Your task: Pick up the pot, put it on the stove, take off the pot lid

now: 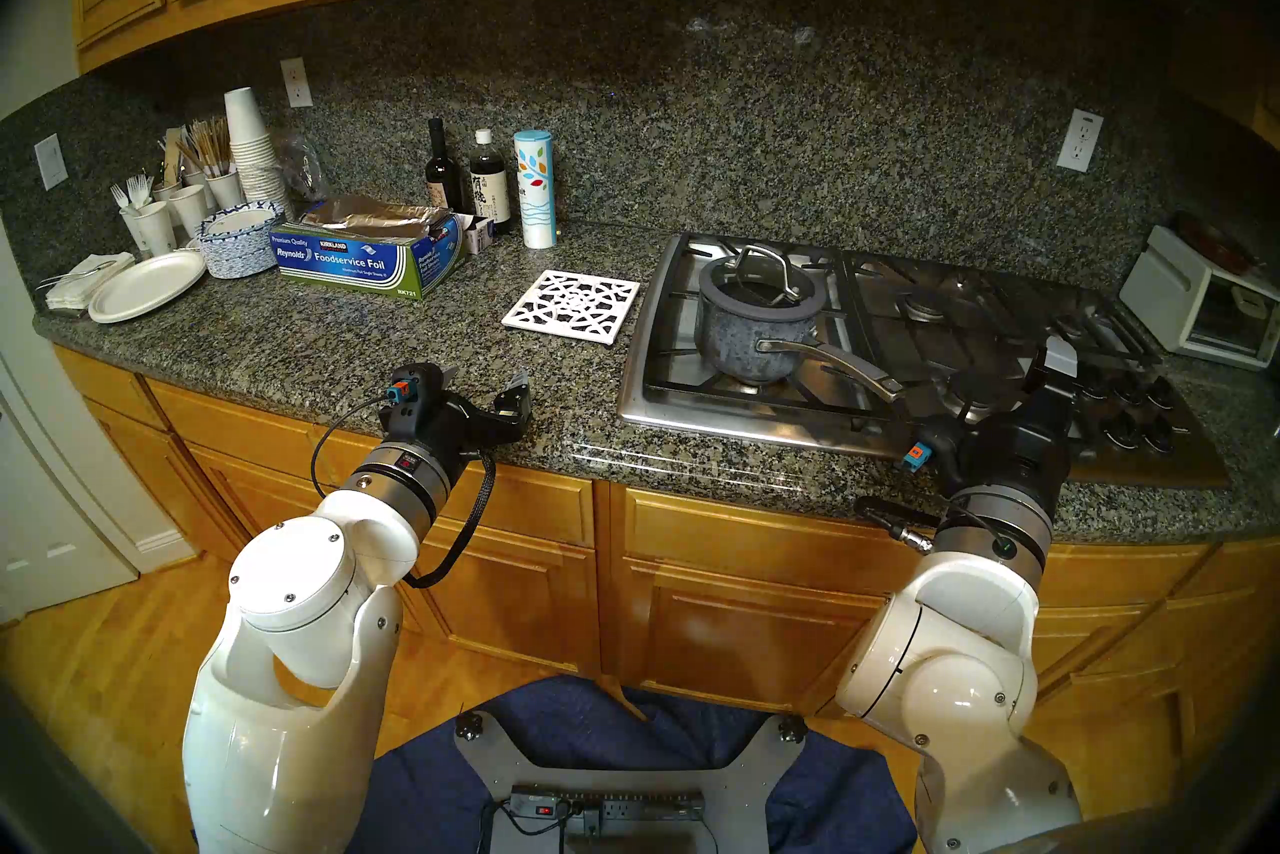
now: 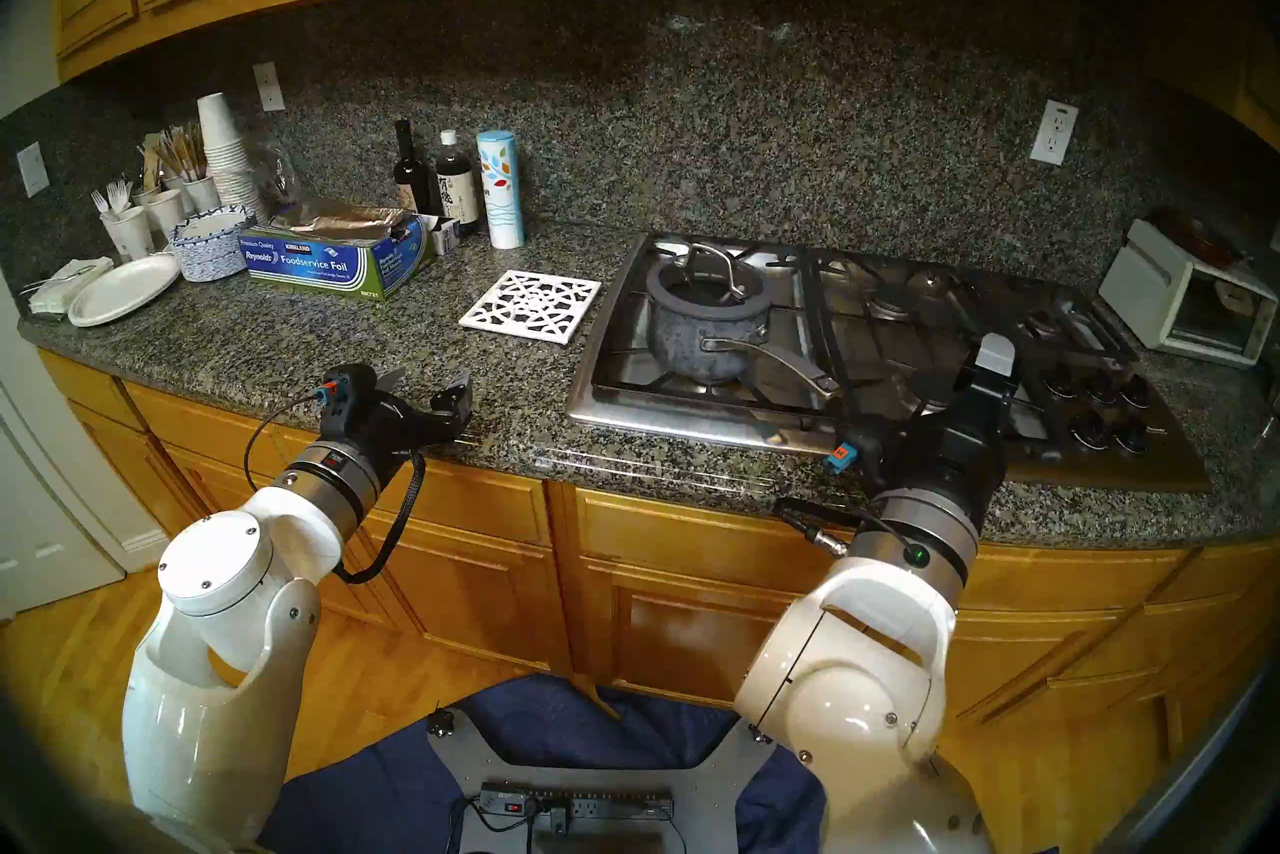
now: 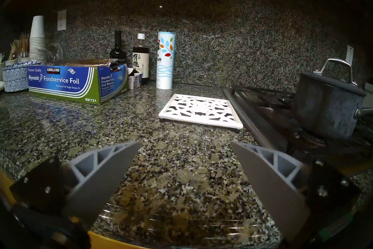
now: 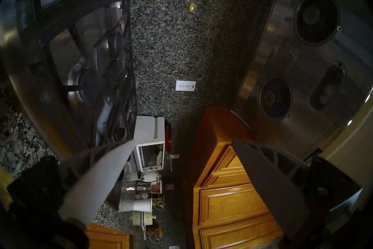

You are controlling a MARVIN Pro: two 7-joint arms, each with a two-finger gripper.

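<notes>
The dark-grey mottled pot [image 1: 751,346] [image 2: 699,350] [image 3: 327,113] stands on the front-left burner of the steel stove [image 1: 762,433] [image 2: 692,424] [image 4: 30,56]. The glass pot lid [image 1: 751,319] sits on the pot, its metal loop upright. The pot's long silver handle points front-right. My right gripper [image 1: 1046,367] [image 2: 990,367] [image 4: 183,140] hovers open and empty, turned on its side, over the stove's front, right of the handle's end and apart from it. My left gripper [image 1: 485,383] [image 2: 426,380] [image 3: 185,143] is open and empty over the counter's front edge, left of the stove.
A white lattice trivet [image 1: 571,305] lies between the left gripper and the stove. A foil box [image 1: 367,256], bottles, a salt canister [image 1: 535,187], cups and plates line the back left. A white toaster oven [image 1: 1198,305] stands right of the stove, whose black knobs are beside the right gripper.
</notes>
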